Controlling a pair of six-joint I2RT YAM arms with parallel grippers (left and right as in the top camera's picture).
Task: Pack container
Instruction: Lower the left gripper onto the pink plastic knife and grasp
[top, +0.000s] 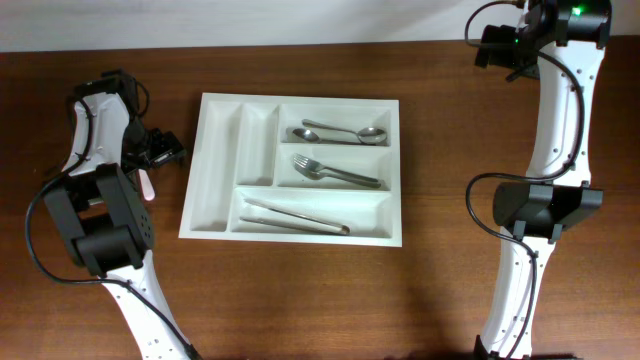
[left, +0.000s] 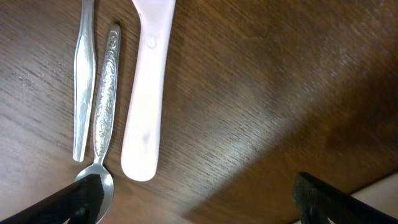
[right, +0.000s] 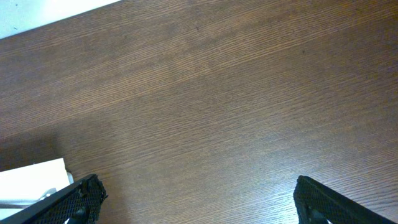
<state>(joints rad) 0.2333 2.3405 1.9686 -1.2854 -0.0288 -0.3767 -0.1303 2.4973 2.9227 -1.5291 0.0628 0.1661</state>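
While it sits in the middle of the table (top: 440, 120), the tray (top: 215, 170) holds spoons, forks and knives (top: 295, 218) in its long slots. Both claws are wide open and empty: the left claw (left: 199, 205) beside the tray, over a pink handle (left: 146, 106), a patterned spoon (left: 104, 106) and a plain handle (left: 84, 74); the right claw (right: 196, 199) far off.
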